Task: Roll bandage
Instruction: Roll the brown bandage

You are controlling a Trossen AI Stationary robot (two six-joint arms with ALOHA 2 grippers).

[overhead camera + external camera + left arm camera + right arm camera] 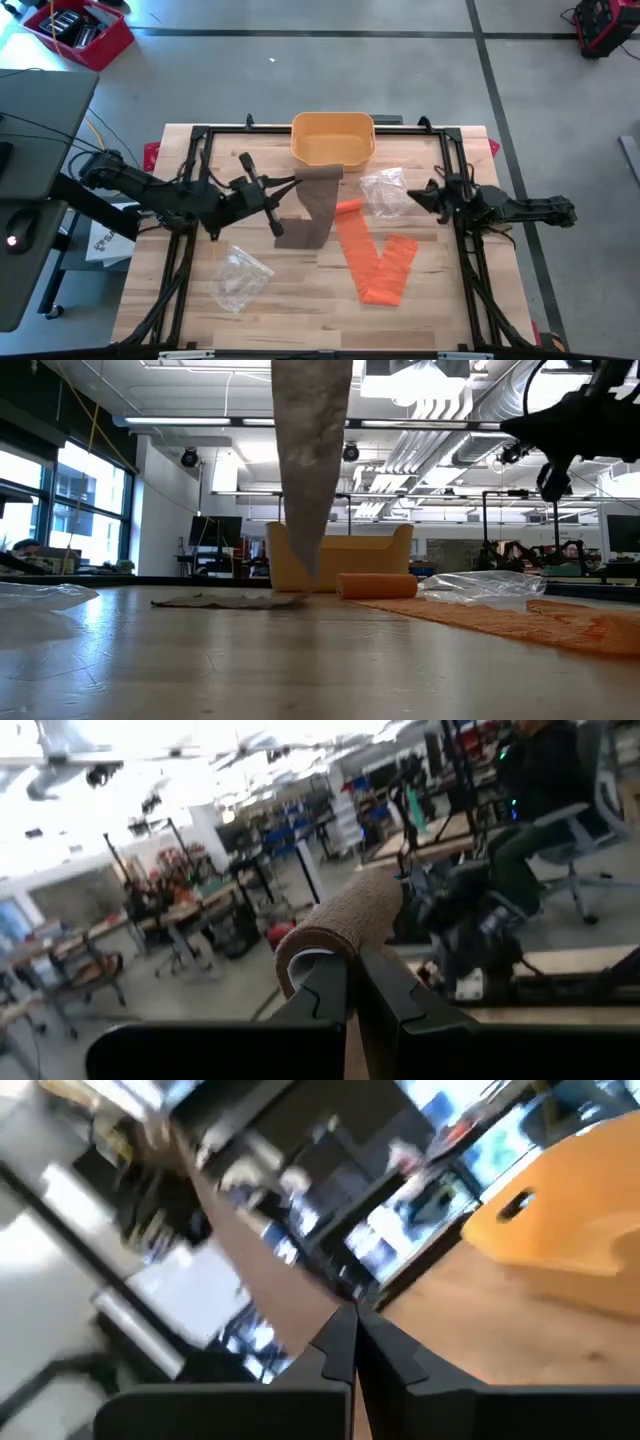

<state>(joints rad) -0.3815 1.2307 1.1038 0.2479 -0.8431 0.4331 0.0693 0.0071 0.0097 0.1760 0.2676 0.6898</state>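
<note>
A brown bandage (312, 205) hangs from my left gripper (292, 183), which is shut on its upper, rolled end (340, 915). Its lower end (230, 600) lies flat on the table. To its right an orange bandage (378, 262) lies unrolled in a V, its rolled end (377, 585) resting on the table near the yellow basket (333, 138). My right gripper (416, 193) is shut on nothing and held above the table's right side, pointing toward the brown strip (260, 1270). My left gripper pinches the brown bandage between its two fingers (325, 995), just below the rolled end (335, 935), which stands out past the fingertips. The fingers lie level and come from the table's left. The strip (312, 470) hangs down, its lower end on the table.
A yellow basket (340, 560) stands at the far middle of the table. One clear plastic bag (383, 190) lies beside the orange roll, another (238, 275) near the front left. Black frame rails (470, 270) run along both sides.
</note>
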